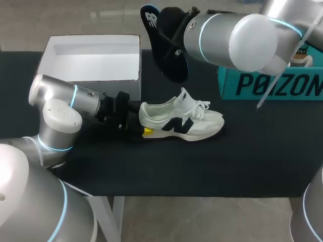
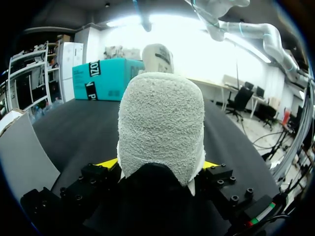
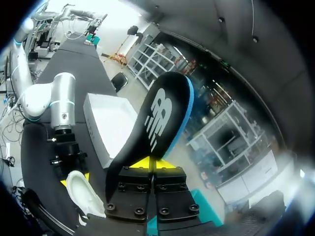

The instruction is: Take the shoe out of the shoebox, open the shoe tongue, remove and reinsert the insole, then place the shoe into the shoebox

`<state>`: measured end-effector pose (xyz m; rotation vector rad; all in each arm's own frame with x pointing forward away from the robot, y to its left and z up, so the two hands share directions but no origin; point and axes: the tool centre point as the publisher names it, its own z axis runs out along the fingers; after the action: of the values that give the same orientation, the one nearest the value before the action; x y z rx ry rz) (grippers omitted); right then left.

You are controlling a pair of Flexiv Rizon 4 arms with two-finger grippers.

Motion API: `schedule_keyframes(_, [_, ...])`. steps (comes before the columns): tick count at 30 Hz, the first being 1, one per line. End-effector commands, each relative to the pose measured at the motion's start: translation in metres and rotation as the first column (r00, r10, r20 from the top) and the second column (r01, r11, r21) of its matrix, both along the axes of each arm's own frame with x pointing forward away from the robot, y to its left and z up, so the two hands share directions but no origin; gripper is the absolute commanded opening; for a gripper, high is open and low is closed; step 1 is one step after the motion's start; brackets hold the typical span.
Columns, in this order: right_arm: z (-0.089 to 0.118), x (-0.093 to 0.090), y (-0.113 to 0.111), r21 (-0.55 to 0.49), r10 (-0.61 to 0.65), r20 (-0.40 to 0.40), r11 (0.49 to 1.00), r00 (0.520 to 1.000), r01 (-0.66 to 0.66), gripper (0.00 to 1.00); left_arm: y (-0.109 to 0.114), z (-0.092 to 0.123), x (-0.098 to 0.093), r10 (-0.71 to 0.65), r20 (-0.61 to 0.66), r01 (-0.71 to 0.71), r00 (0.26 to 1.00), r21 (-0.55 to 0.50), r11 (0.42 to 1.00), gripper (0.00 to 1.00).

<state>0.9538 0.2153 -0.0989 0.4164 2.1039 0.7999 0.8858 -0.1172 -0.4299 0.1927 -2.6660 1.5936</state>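
Black table (image 1: 252,161), teal box (image 1: 272,83) at its far right side

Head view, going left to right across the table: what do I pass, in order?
white shoebox → left gripper at the heel → shoe → teal box. The insole, held up above the table, overlaps the shoe's span, so it is left out.

Head view's evenly lit from above, with a soft shadow under the shoe (image 1: 181,120) on my dark counter (image 1: 242,161). Left wrist view is blown out white behind the shoe's heel. Right wrist view's lit well enough to show the insole (image 3: 152,132) clearly, brightest beyond my left arm (image 3: 63,96).
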Motion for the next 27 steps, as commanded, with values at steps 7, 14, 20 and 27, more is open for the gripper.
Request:
schedule_keyframes(7, [0.0198,-0.018,-0.0118,-0.007,0.029,-0.074,1.0,0.997,-0.029,0.0,0.0001,-0.0013,0.0003,-0.002,-0.001,0.002,1.0,0.001,1.0,0.0])
schedule_keyframes(14, [0.0198,-0.018,-0.0118,-0.007,0.029,-0.074,1.0,0.997,-0.029,0.0,0.0001,-0.0013,0.0003,-0.002,-0.001,0.002,1.0,0.001,1.0,0.0])
schedule_keyframes(20, [0.0198,-0.018,-0.0118,-0.007,0.029,-0.074,1.0,0.997,-0.029,0.0,0.0001,-0.0013,0.0003,-0.002,-0.001,0.002,1.0,0.001,1.0,0.0])
schedule_keyframes(27, [0.0198,-0.018,-0.0118,-0.007,0.029,-0.074,1.0,0.997,-0.029,0.0,0.0001,-0.0013,0.0003,-0.002,-0.001,0.002,1.0,0.001,1.0,0.0])
